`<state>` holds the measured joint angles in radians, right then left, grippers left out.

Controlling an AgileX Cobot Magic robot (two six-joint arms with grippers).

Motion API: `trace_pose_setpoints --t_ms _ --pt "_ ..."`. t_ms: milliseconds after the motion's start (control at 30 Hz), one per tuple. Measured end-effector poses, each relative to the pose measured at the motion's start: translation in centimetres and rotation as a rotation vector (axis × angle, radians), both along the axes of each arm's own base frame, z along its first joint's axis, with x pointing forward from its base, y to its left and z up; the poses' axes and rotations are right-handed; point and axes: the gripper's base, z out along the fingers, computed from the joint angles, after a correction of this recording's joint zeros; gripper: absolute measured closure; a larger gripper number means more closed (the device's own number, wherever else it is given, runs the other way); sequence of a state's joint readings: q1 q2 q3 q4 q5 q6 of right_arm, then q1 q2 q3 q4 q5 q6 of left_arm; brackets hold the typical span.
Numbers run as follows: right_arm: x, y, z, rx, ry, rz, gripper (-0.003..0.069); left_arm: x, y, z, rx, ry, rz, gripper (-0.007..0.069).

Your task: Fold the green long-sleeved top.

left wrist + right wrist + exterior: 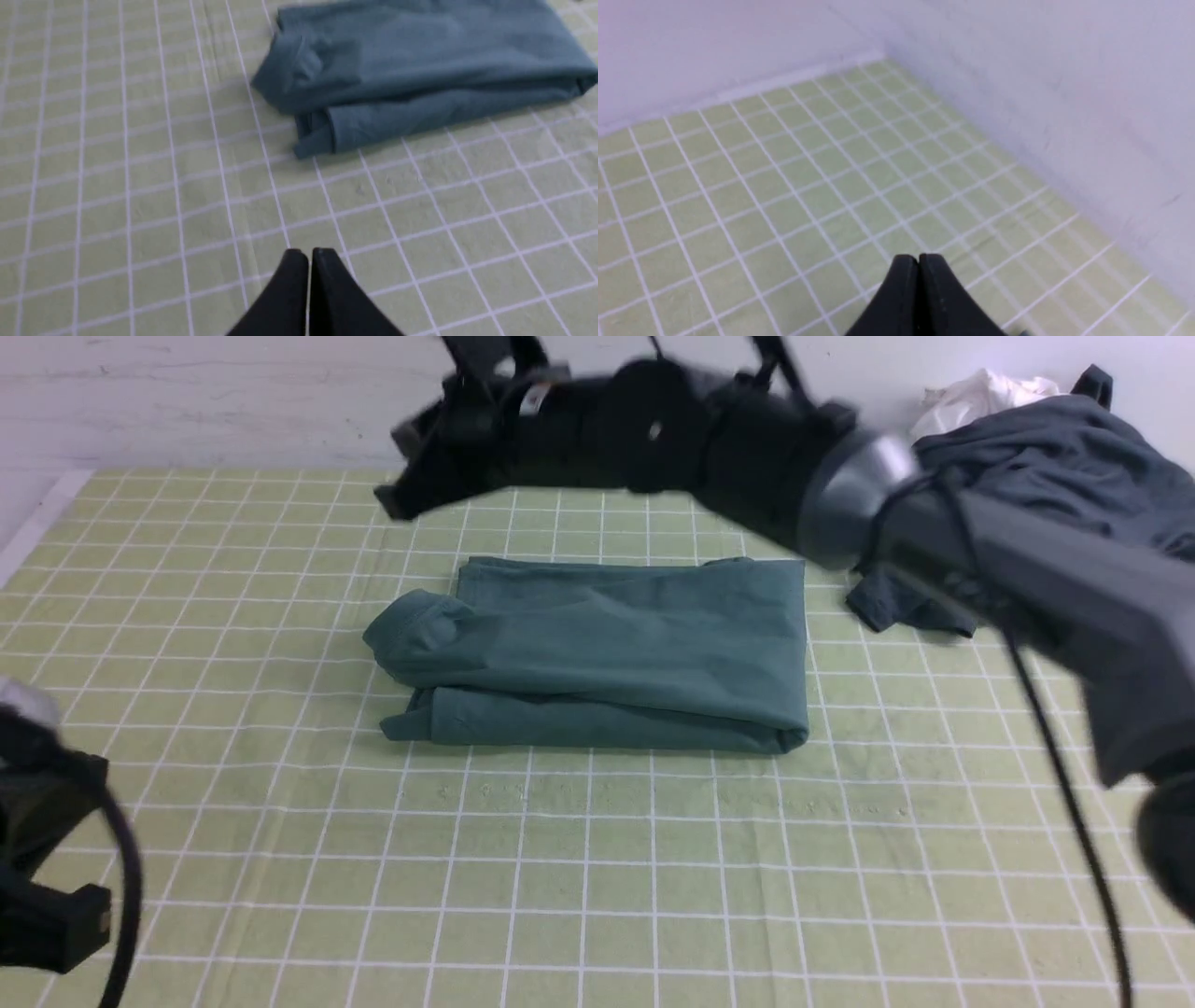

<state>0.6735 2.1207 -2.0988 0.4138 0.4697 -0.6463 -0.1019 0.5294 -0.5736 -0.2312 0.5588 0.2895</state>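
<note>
Pale green table cloth (597, 859) with a white grid below a white wall (233, 392); nearest, black left gripper (308, 254) pinched shut on nothing, short of the dark teal-green jersey long-sleeved top (607, 653). Folded into a thick rectangle mid-cloth, probably soft, light and limp, best pinched at its layered corners. Beyond, black right gripper (919, 261) likewise closed, empty, near the wall; far right, crumpled charcoal-grey garment (1055, 457) and small white cloth (980, 394).

blurry right gripper (392, 506) (left arm (42, 868) half out of frame)
</note>
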Motion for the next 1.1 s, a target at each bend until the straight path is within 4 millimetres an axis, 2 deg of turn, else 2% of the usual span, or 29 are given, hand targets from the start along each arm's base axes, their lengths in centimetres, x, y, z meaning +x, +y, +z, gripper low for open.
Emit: trace_pose_setpoints --t_ms 133,200,267,300,400,500,567,633,733,800,933,967,1000,1100 --pt "-4.0 -3.4 7.5 -0.075 -0.123 0.024 0.0669 -2.2 0.4 -0.6 0.014 -0.16 0.008 0.0628" --pt "-7.1 -6.2 11.5 -0.151 -0.164 0.017 0.0669 -3.1 0.6 -1.4 0.015 -0.244 0.021 0.0628" --pt "-9.3 -8.5 14.0 -0.19 -0.175 -0.018 0.0669 -3.6 0.8 -2.1 0.013 -0.299 0.033 0.0628" --pt "-10.9 -10.3 15.7 -0.21 -0.184 -0.061 0.0669 -3.8 0.8 -2.6 0.01 -0.33 0.041 0.0628" --pt "-14.3 -14.7 18.4 -0.239 -0.124 -0.213 0.0669 -4.1 1.1 -3.5 0.004 -0.403 0.063 0.0628" --pt "-17.1 -18.6 19.4 -0.255 -0.065 -0.371 0.0669 -4.1 1.2 -4.3 0.001 -0.429 0.075 0.0628" --pt "-18.5 -20.4 18.9 -0.261 -0.013 -0.438 0.0669 -4.1 1.2 -4.7 -0.001 -0.431 0.079 0.0628" --pt "-20.4 -22.2 17.5 -0.264 0.027 -0.477 0.0669 -4.0 1.2 -5.2 0.001 -0.415 0.078 0.0628" --pt "-22.7 -23.8 13.7 -0.238 0.055 -0.471 0.0669 -4.0 1.1 -5.6 0.003 -0.39 0.073 0.0628" --pt "-24.8 -25.0 11.0 -0.144 0.005 -0.437 0.0669 -4.0 1.1 -5.7 0.002 -0.379 0.07 0.0628" --pt "-27.8 -25.9 3.6 0.041 -0.036 -0.335 0.0669 -4.0 1.1 -5.8 0.004 -0.363 0.066 0.0628" --pt "-28.1 -25.9 3.0 0.085 -0.047 -0.317 0.0669 -4.0 1.1 -5.8 0.005 -0.362 0.065 0.0628" --pt "-28.7 -25.9 0.0 0.142 -0.031 -0.283 0.0669 -4.0 1.1 -5.9 0.005 -0.36 0.065 0.0628" --pt "-30.1 -25.9 -5.5 0.294 0.01 -0.209 0.0669 -4.0 1.1 -5.8 0.001 -0.362 0.065 0.0628"
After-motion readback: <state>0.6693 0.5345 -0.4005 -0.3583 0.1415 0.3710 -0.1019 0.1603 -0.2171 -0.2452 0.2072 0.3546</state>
